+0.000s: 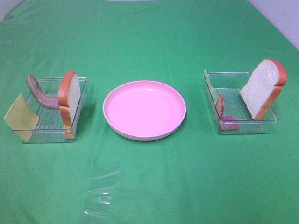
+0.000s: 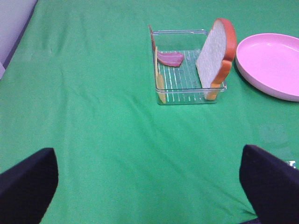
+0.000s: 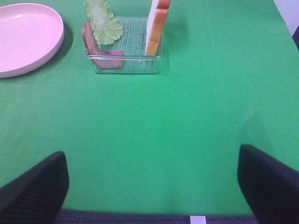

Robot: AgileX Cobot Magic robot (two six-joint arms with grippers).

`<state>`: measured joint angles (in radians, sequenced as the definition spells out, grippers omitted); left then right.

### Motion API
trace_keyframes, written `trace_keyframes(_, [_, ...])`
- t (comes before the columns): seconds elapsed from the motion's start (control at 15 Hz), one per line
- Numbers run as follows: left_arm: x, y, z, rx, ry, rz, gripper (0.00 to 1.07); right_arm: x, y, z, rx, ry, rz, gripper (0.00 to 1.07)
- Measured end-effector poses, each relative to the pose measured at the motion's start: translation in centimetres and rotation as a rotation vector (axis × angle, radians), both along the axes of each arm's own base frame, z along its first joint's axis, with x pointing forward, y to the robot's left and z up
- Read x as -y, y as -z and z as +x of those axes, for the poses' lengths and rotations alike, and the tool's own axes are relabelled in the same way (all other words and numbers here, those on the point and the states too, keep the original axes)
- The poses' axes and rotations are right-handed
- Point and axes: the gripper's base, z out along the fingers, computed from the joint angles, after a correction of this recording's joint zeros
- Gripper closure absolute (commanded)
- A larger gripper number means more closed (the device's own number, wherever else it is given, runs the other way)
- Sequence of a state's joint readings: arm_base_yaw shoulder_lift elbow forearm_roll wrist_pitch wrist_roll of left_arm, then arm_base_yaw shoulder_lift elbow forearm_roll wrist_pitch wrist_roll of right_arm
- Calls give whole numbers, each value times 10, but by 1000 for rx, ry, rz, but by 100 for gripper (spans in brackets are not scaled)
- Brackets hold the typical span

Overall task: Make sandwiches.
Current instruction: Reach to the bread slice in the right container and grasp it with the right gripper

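Green cloth [image 1: 149, 28] covers the whole table. A pink plate [image 1: 144, 108] sits mid-table between two clear trays.

Sandwich parts are unassembled and split between the trays.

- Left tray [image 1: 46, 135]: left bread slice [image 1: 70, 95], white crumb with an orange-brown crust, stands on edge by the wall nearest the plate. Its long axis is upright, its rounded top is up, and its broad face is turned into the tray. Left bacon strip [image 1: 39, 93], reddish-brown, arches from the far outer corner down toward the slice. Cheese square [image 1: 21, 119], yellow, is propped on edge at the outer near corner and juts past the rim.
- Right tray [image 1: 245, 128]: right bread slice [image 1: 262, 86] leans tilted at the outer side, with its rounded top pointing up and outward and its white face toward the plate. Right bacon strip [image 1: 220, 106] curls upright at the near plate-side corner. Lettuce leaf [image 3: 103, 21], pale green and ruffled, stands just behind it.

Left gripper [image 2: 149, 186]: jaws spread wide, nothing between them, well short of the left tray. Right gripper [image 3: 150, 184]: likewise spread and unloaded, well back from the right tray.
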<state>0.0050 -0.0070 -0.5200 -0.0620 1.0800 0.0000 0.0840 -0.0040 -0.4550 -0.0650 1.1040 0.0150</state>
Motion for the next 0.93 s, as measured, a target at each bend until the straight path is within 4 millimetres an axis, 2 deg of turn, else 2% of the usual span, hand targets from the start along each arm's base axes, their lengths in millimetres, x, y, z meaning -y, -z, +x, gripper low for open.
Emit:
trace_keyframes(0.53, [0, 0, 0, 0, 0, 0, 9, 0, -1, 0, 7, 0, 0, 14])
trace_keyframes(0.67, [0, 0, 0, 0, 0, 0, 9, 0, -8, 4, 35, -2, 2, 14])
trace_keyframes(0.8, [0, 0, 0, 0, 0, 0, 9, -2, -23, 24, 34, -8, -1, 14])
trace_keyframes(0.93, [0, 0, 0, 0, 0, 0, 9, -5, -33, 57, -38, -13, -9, 14])
